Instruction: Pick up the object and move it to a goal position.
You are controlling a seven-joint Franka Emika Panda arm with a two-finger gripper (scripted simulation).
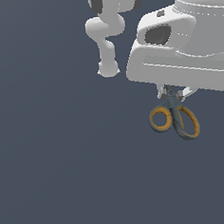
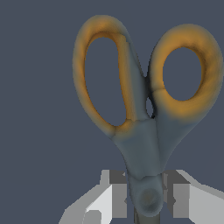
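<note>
The object, a small pair of scissors (image 1: 174, 119) with two orange loop handles and a grey-blue body, hangs below the white hand in the exterior view, handles pointing down. My gripper (image 1: 171, 93) is shut on the scissors near the pivot. In the wrist view the scissors (image 2: 142, 109) fill the frame, and the grey pads (image 2: 117, 192) press on both sides of the neck by the pivot, where my gripper (image 2: 146, 197) closes. The blades are hidden behind the fingers.
The white arm links (image 1: 107, 33) rise at the back of the exterior view. The large white hand body (image 1: 180, 51) fills the upper part on the exterior view's right. Plain dark grey-blue ground (image 1: 65, 160) lies all around.
</note>
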